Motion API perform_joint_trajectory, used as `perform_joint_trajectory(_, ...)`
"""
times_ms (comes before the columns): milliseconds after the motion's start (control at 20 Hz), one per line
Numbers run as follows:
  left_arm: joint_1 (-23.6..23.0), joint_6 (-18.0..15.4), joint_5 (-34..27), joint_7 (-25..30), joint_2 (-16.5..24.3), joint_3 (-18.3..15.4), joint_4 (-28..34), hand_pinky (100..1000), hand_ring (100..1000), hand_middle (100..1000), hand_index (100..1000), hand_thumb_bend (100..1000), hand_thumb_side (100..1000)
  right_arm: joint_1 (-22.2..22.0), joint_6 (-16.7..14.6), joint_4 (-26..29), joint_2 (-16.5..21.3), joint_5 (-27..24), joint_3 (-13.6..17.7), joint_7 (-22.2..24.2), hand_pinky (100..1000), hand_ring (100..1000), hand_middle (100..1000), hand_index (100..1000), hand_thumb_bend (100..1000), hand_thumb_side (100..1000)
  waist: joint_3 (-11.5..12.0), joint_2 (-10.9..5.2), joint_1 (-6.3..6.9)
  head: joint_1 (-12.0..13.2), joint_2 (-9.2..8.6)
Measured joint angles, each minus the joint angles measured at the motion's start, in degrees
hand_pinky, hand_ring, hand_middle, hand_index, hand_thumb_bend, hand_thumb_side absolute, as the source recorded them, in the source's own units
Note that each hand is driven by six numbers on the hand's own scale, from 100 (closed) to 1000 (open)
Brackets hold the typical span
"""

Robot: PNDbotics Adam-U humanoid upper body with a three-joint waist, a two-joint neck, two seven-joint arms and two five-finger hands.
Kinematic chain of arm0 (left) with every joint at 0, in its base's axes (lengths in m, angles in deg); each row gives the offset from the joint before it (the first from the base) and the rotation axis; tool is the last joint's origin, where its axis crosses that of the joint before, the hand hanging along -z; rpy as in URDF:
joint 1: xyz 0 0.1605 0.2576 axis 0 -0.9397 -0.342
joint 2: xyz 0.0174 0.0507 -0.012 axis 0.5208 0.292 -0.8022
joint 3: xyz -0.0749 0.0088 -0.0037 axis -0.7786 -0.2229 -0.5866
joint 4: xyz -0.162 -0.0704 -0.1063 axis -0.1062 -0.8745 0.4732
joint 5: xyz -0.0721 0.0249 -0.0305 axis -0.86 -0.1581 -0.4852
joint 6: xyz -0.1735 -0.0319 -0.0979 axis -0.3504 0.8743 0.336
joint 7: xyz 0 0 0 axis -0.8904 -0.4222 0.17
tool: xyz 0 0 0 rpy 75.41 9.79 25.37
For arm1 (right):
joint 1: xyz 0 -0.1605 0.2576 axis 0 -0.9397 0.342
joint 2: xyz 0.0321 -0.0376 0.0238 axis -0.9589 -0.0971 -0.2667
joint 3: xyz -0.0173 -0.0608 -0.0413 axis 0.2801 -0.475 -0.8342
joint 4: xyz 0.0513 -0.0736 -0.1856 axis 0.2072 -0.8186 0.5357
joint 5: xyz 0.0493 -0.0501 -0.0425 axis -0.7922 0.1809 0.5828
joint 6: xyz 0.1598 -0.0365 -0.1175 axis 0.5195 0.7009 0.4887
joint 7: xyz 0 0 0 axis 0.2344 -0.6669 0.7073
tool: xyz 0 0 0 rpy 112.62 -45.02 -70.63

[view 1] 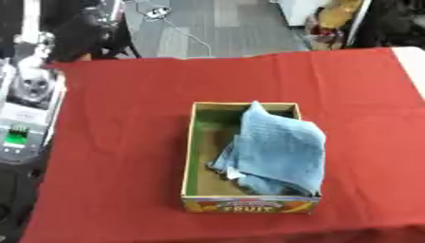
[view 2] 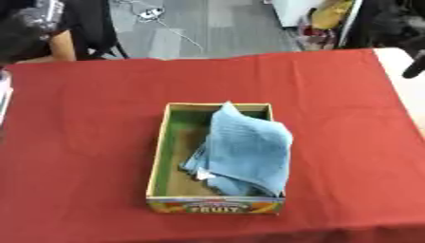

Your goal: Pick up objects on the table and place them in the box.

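A cardboard fruit box (view 1: 190,156) with a green inside and a printed front stands in the middle of the red tablecloth. A light blue towel (view 1: 281,151) lies crumpled inside it, filling the right half and drooping over the right wall. The left half of the box floor shows bare. No loose object lies on the cloth around the box. My left arm and part of its hand show at the left edge.
The red cloth (view 1: 116,118) covers the table, with a beige strip (view 2: 402,90) bare at the far right. My silver and white left arm with a green board (view 1: 21,118) stands along the left edge. A dark rounded shape (view 2: 412,70) pokes in at the right edge.
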Motion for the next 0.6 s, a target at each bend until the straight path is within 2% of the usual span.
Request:
perform_joint_trajectory(150,-3.4,0.1,0.4,-4.8,-1.8,-2.3,0.0,499,651,774,830,319,695,-0.2,-0.1,0.0,0.0,0.4,0.2,-0.1,533,756,823,962,224,618,0.6,0.01,-0.1,-0.1,0.0)
perform_joint_trajectory(300,-4.9,3.6,-1.0,-8.3,-3.2,-3.8,-0.1,452,628,767,823,214,797,-0.5,-0.1,0.0,0.0,0.4,0.3,-0.1,533,755,822,962,222,619,0.9,0.0,-0.12,-0.1,0.0)
perform_joint_trajectory(450,-5.9,6.5,-6.2,-13.7,-3.8,-5.2,-3.2,429,618,761,815,164,849,-0.5,-0.1,0.0,0.0,0.4,0.2,-0.1,532,754,820,961,215,625,1.4,0.0,0.0,-0.1,0.0)
perform_joint_trajectory(600,-6.0,6.6,-11.1,-18.9,-3.8,-6.1,-7.4,408,607,754,808,109,882,-0.5,-0.1,0.0,0.0,0.4,0.2,0.0,532,753,819,960,200,632,1.6,0.04,0.0,-0.1,-0.01)
